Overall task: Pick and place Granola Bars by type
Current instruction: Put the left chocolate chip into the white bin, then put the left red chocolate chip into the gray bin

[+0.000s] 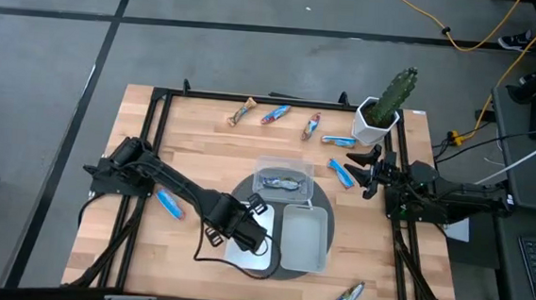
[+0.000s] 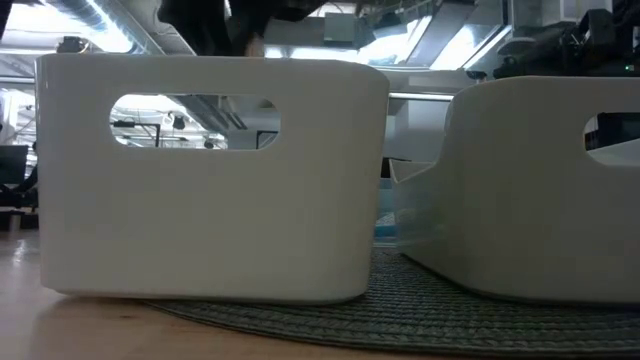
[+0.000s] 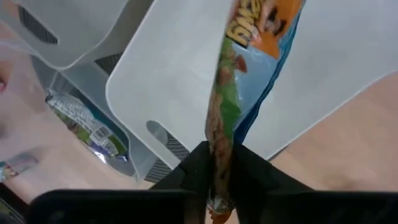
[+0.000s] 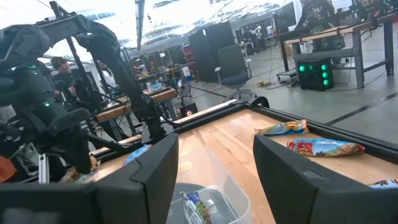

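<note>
My left gripper [image 3: 221, 186] is shut on a blue-orange granola bar [image 3: 249, 56] above the white tray [image 3: 180, 81]. In the high view it hovers over that tray [image 1: 253, 255], hiding the bar. A clear tray [image 1: 285, 181] on the mat holds silver-wrapped bars [image 3: 87, 124]. Several more bars lie flat on the table: along the far edge [image 1: 275, 115], near the right arm [image 1: 342, 174], at the left [image 1: 170, 203] and at the near edge [image 1: 348, 296]. My right gripper [image 4: 214, 168] waits open at the table's right side [image 1: 371, 169]. My left gripper pinches one end of the blue-orange bar [image 3: 219, 155] between its two fingers, which come from above and point down. The bar runs on past the fingertips, edge-on, over the white tray's inside. It is lifted clear.
A second, greyish tray [image 1: 305, 236] stands right of the white one on the round grey mat [image 1: 327, 220]. A potted cactus [image 1: 384, 111] stands at the far right corner. A black frame [image 1: 158, 100] borders the table. People sit in the room beyond the table [image 4: 62, 68].
</note>
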`<action>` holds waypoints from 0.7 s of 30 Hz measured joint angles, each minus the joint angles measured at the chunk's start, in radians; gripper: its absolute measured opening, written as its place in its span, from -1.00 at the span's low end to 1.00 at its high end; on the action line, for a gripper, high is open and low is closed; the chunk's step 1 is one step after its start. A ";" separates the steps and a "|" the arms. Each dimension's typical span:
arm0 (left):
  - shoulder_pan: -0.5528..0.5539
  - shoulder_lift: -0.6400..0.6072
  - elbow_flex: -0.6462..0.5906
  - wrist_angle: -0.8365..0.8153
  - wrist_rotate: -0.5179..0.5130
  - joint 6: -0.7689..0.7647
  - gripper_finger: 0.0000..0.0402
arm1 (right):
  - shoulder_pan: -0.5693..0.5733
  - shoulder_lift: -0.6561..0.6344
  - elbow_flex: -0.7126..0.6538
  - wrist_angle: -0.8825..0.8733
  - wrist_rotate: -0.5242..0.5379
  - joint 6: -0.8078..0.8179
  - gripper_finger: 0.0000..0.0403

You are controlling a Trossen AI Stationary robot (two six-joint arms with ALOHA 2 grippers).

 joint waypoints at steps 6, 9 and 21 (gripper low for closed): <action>0.004 0.000 0.001 -0.001 -0.026 -0.034 -0.37 | 0.000 0.000 0.000 0.000 0.000 0.000 0.04; -0.009 -0.005 0.034 -0.070 -0.061 -0.094 -0.24 | 0.000 0.000 0.000 0.000 0.000 0.000 0.04; -0.036 -0.008 0.080 -0.406 0.180 -0.759 -0.15 | 0.000 0.000 0.000 -0.001 0.000 0.000 0.04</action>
